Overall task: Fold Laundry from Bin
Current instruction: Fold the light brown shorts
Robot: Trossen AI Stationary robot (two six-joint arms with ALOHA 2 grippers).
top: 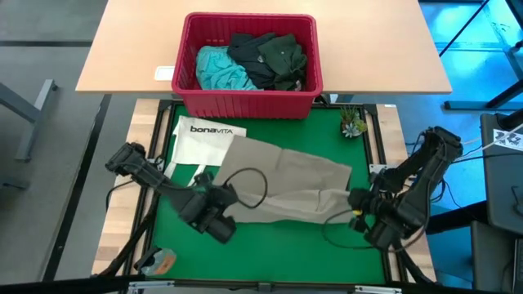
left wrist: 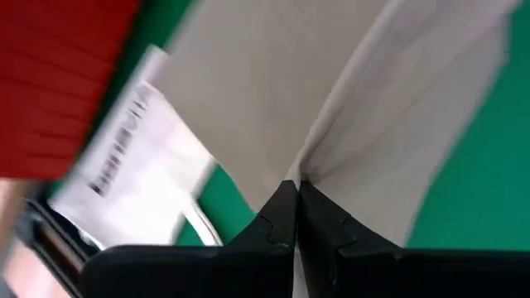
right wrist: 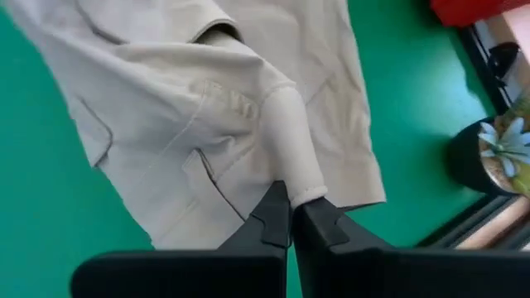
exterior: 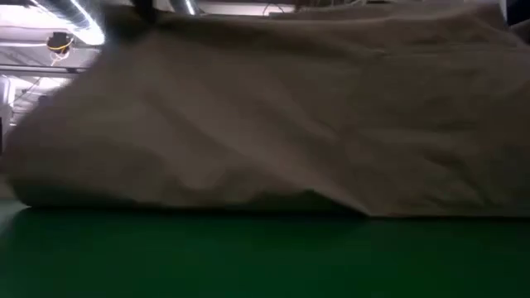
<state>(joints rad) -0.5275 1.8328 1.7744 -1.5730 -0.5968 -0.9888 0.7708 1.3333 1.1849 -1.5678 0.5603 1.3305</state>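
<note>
A khaki-tan garment (top: 286, 184) lies spread across the middle of the green mat (top: 270, 245). Its near edge is gathered up between my two grippers. In the low view the khaki cloth (exterior: 273, 116) fills the picture and its lower edge rests on the mat. My left gripper (top: 222, 202) is shut on its near left part, my right gripper (top: 356, 204) on its near right part. The red bin (top: 245, 102) stands beyond the mat's far edge with turquoise (top: 219, 69) and dark laundry (top: 274, 57) inside. My left gripper pinches a raised fold of the khaki cloth (left wrist: 308, 170) between its two shut fingers, slanting down from the near left. The cloth runs up to the fingertips in a ridge, and the rest lies on the mat. My right gripper pinches the end of a bunched, tube-like fold (right wrist: 300, 186) of the khaki garment between its shut fingers, slanting down from the near right. That fold rises from the garment to the fingertips, while the cloth around it lies on the mat.
A white "bonaVITA" tote bag (top: 208, 139) lies on the mat's far left, partly under the khaki garment. A small potted plant (top: 353, 122) stands at the far right corner. A small orange object (top: 161, 263) lies at the near left. Bare mat lies along the near edge.
</note>
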